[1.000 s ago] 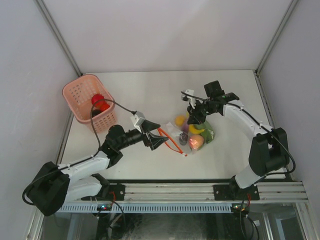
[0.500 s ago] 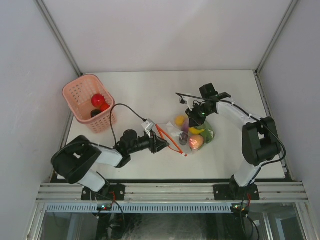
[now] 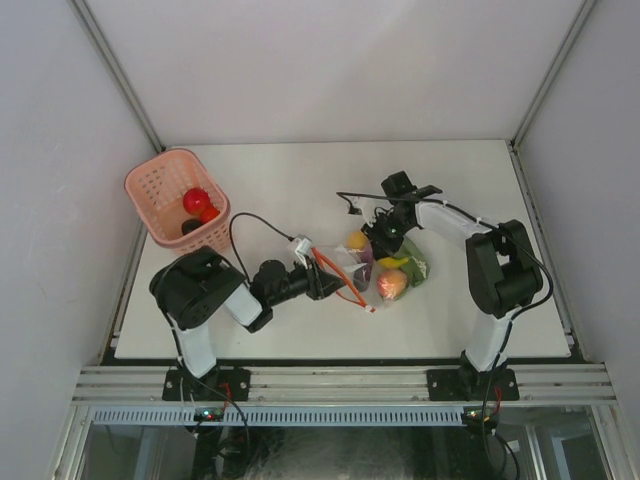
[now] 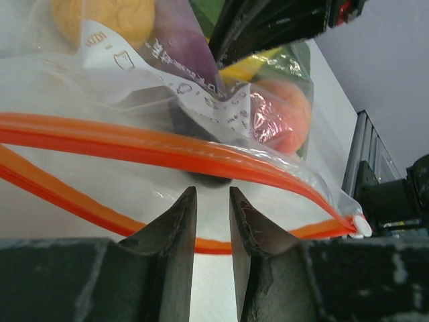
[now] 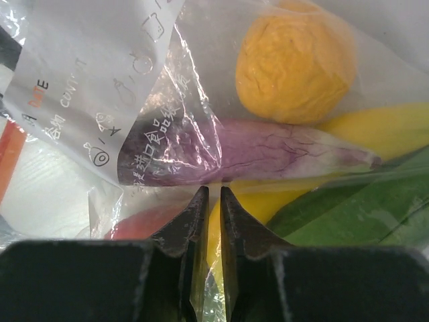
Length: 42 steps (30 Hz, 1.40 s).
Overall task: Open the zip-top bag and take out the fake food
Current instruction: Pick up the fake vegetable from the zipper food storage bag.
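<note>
My left gripper (image 3: 324, 285) and right gripper (image 3: 373, 245) crowd the zip-top bag (image 3: 352, 266) from both sides; bare table (image 3: 300, 180) lies open beyond it, and the pink basket (image 3: 150, 190) blocks the far-left corner.

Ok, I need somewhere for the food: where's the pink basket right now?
Top view: the pink basket sits at the table's far-left corner, left of the zip-top bag.
</note>
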Available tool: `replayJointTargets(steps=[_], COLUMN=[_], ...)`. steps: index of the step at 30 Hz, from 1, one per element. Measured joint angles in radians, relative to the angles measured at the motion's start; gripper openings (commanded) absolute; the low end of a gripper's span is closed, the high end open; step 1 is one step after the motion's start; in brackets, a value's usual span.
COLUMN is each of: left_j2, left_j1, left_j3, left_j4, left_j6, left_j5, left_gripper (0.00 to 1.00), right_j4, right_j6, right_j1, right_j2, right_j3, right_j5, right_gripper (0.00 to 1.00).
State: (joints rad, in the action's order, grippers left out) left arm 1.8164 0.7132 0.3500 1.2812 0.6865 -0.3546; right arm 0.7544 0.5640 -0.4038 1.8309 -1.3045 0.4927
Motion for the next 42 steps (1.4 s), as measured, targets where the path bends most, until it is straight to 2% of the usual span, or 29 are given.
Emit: replayJointTargets(steps=[5,17,27,35,39,42], left_j2=[0.061,0.096,0.120,0.135,0.144,0.146], left_j1=[0.005,0.035,0.058,0.071,0.075,0.076], left_j3=[0.047,0.129,0.196,0.259,0.287,0.291], left_j4=[0.018,-0.046,-0.157,-0.224,-0.258,-0.264], left_j6=[0.048,0.090,0.089,0.084,0.076,0.071], left_j5=[0.035,0.082,0.098,0.121,0.136,0.145], left_gripper=[0.35,0.55,0.63,0.60,0.48,0.36], right_j4=[0.002,0.006,0.021,0.040,0.048,0.051], right_j6=[-0.007,-0.031,-0.056,-0.071,-0.074,-0.074], right_j1=[-0.010,-0.019,-0.023,-0.023,-0.022,-0.021], right_j2=[0.008,0.031,0.055,0.072,0.072,0.072], right_j3=[0.000,-0.014,-0.032,-0.045,-0.046,-0.046], right_j5=[-0.017,-0.011,0.035,0.055,0.056,0.060], right_gripper=[0.11,0.10,0.09,0.09,0.08,0.08])
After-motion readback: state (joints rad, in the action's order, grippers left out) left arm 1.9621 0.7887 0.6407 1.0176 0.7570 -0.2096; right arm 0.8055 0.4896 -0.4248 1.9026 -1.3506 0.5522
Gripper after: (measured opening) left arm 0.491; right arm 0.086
